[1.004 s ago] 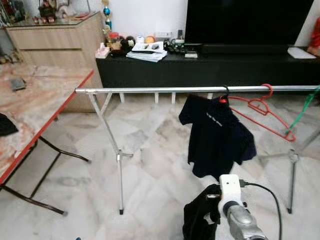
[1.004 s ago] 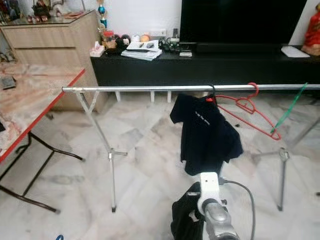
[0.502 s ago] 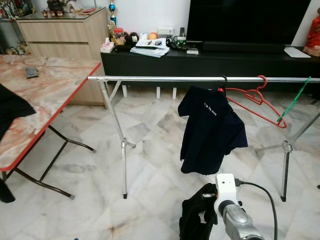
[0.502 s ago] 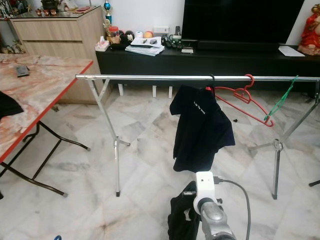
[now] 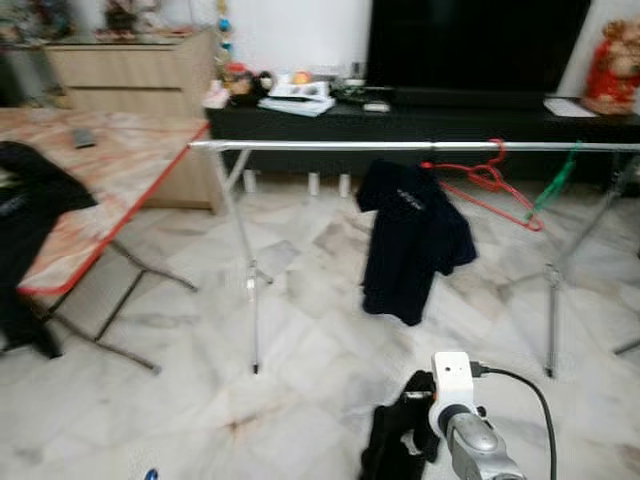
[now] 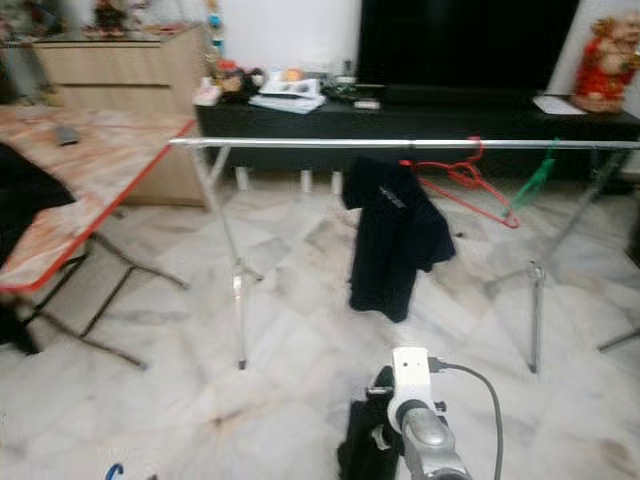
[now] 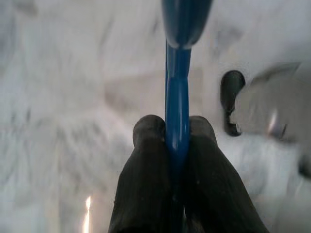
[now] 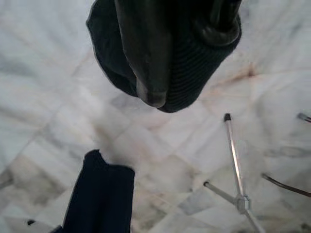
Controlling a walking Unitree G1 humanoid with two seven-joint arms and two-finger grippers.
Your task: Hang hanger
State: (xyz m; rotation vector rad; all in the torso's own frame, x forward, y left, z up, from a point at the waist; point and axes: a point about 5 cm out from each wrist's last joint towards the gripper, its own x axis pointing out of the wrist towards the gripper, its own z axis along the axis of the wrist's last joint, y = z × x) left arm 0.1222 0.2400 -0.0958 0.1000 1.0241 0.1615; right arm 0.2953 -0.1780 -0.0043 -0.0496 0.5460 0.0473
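Note:
In the left wrist view my left gripper [image 7: 177, 127] is shut on the thin bar of a blue hanger [image 7: 178, 82] above the marble floor. A blue tip of that hanger [image 6: 114, 470] peeks in at the bottom edge of the eye views. Low in front of me, my right gripper [image 5: 420, 420] is shut on a bunched black garment [image 5: 393, 448]; the same dark cloth [image 8: 194, 73] wraps its fingers in the right wrist view. Ahead stands a silver clothes rail [image 5: 330, 146] with a black T-shirt [image 5: 410, 240], a red hanger [image 5: 487, 178] and a green hanger [image 5: 556, 178] on it.
A marble-topped folding table with a red edge [image 5: 130, 165] stands at the left with black cloth [image 5: 25, 215] draped over it. Behind the rail are a black TV console [image 5: 420, 118] and a wooden cabinet [image 5: 130, 75]. Bare marble floor [image 5: 300, 400] lies between me and the rail.
The whole picture has shifted and blurred: the camera moved, so the rail looks farther off and more of the table's black cloth shows. Both grippers keep their holds.

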